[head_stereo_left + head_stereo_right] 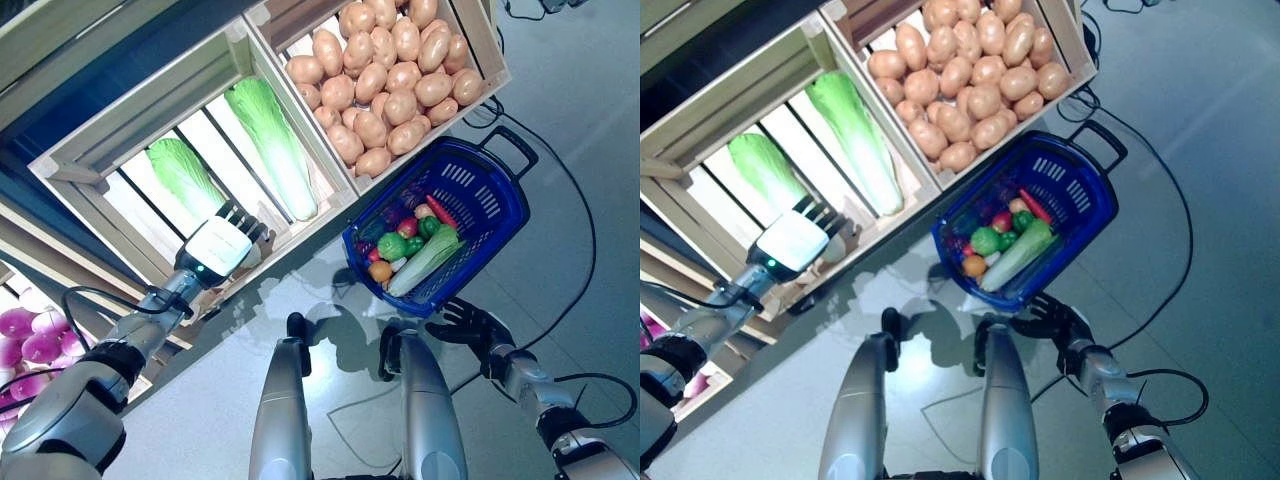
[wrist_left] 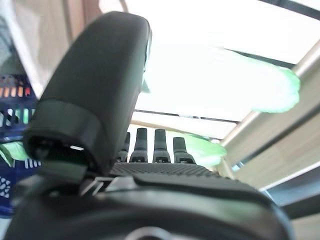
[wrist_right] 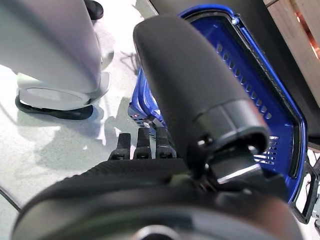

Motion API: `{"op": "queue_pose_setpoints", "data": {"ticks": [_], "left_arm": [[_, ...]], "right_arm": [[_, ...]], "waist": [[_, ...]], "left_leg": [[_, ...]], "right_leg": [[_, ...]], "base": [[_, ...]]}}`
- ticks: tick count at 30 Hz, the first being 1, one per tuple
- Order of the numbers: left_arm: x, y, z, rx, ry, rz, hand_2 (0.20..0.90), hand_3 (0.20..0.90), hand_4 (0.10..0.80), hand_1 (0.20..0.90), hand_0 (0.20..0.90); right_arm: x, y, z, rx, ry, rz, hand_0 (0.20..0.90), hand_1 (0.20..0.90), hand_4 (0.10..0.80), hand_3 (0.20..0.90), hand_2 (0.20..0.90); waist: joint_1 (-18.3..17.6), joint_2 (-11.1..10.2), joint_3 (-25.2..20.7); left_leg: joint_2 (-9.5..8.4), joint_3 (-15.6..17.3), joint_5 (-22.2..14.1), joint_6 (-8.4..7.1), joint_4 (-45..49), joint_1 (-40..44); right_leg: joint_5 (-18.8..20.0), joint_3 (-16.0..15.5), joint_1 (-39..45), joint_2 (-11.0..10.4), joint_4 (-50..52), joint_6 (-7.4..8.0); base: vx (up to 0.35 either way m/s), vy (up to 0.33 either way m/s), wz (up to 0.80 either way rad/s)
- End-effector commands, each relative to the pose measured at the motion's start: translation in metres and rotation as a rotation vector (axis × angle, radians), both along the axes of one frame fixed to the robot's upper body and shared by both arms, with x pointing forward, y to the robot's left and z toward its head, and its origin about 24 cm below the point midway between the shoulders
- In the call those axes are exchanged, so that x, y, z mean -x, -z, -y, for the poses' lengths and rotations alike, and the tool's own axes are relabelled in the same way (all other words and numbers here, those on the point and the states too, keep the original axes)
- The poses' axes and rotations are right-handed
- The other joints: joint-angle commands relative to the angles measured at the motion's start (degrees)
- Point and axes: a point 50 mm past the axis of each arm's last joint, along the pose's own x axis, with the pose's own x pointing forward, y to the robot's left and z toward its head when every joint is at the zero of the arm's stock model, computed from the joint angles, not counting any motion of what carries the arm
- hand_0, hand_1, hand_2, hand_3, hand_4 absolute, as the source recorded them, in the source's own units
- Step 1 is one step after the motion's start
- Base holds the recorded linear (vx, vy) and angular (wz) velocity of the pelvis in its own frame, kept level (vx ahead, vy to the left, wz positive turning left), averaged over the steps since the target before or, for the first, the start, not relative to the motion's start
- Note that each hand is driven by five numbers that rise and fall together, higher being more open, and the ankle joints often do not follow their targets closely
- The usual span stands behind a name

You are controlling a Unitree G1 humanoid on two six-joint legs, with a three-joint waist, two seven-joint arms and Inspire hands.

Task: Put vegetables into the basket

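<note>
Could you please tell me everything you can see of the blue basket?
The blue basket looks like plastic, with slotted walls and a black handle folded out at its far end. It stands on the grey floor below the potato crate, holding mixed vegetables: a long pale green one, a red one, green and orange ones. The right hand, fingers open, hovers by its near rim.

There are no words, numbers or signs to read anywhere. The blue basket [image 1: 470,190], the wooden crates [image 1: 130,150] and the vegetables carry no labels that can be made out.
</note>
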Motion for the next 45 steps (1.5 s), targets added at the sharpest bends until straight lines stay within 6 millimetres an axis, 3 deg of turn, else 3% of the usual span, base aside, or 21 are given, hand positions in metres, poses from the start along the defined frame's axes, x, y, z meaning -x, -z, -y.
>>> {"op": "queue_pose_setpoints", "data": {"ticks": [1, 13, 37, 38, 39, 40, 45], "left_arm": [[-0.006, -0.040, -0.018, 0.014, -0.060, 0.187, 0.900, 0.900, 0.800, 0.900, 0.900], [-0.007, -0.066, -0.010, 0.022, 0.101, 0.316, 0.900, 0.900, 0.800, 0.900, 0.900], [-0.020, -0.091, -0.023, -0.017, -0.100, 0.366, 0.900, 0.900, 0.800, 0.900, 0.900], [-0.020, -0.091, -0.024, -0.017, -0.104, 0.362, 0.773, 0.773, 0.715, 0.773, 0.773], [-0.019, -0.090, -0.026, -0.016, -0.107, 0.361, 0.434, 0.434, 0.489, 0.434, 0.434], [-0.019, -0.089, -0.027, -0.016, -0.115, 0.363, 0.300, 0.300, 0.400, 0.300, 0.300], [-0.019, -0.090, -0.027, -0.008, -0.114, 0.380, 0.300, 0.300, 0.400, 0.300, 0.300]], "right_arm": [[-0.007, -0.028, 0.024, -0.001, 0.078, 0.127, 0.900, 0.900, 0.800, 0.900, 0.900], [-0.008, -0.044, 0.035, 0.004, 0.114, 0.184, 0.900, 0.900, 0.800, 0.900, 0.900], [-0.014, -0.063, 0.034, -0.014, 0.130, 0.267, 0.900, 0.900, 0.800, 0.900, 0.900], [-0.014, -0.064, 0.035, -0.018, 0.136, 0.272, 0.900, 0.900, 0.800, 0.900, 0.900], [-0.014, -0.064, 0.036, -0.021, 0.140, 0.276, 0.900, 0.900, 0.800, 0.900, 0.900], [-0.014, -0.064, 0.037, -0.024, 0.144, 0.277, 0.900, 0.900, 0.800, 0.900, 0.900], [-0.015, -0.064, 0.035, -0.029, 0.143, 0.280, 0.900, 0.900, 0.800, 0.900, 0.900]], "waist": [[-0.84, 0.51, -0.16], [-1.40, 0.28, 0.03], [-2.54, -0.34, 0.03], [-2.48, -0.38, 0.03], [-2.43, -0.44, 0.03], [-2.44, -0.53, 0.03], [-2.36, -0.59, 0.03]], "left_leg": [[0.06, 1.41, -8.75, 2.11, 6.14, 1.36], [0.20, 1.20, -10.70, 2.16, 10.80, -3.93], [0.70, 1.73, -8.53, 1.78, 8.81, -8.43], [0.73, 1.74, -8.59, 1.85, 8.76, -8.40], [0.83, 1.75, -8.67, 1.77, 8.81, -8.37], [0.96, 1.67, -8.77, 1.67, 9.10, -8.53], [1.05, 1.73, -8.88, 1.75, 9.01, -8.54]], "right_leg": [[5.94, 2.98, 2.94, -1.53, -5.31, 2.53], [4.51, 3.12, -2.65, -1.86, -0.63, 2.36], [6.17, 3.05, -7.35, -1.42, -1.46, 2.85], [6.11, 2.98, -7.35, -1.44, -1.46, 2.85], [6.07, 2.84, -7.27, -1.51, -1.51, 2.83], [6.01, 2.78, -7.34, -1.55, -1.47, 2.80], [6.03, 2.59, -7.20, -1.67, -1.91, 2.73]], "base": [[-0.042, 0.005, 0.00], [-0.013, 0.021, 0.00], [-0.001, 0.000, 0.00], [0.000, 0.000, 0.00], [0.000, 0.000, 0.00], [0.000, 0.000, 0.00], [0.000, 0.000, 0.00]]}}
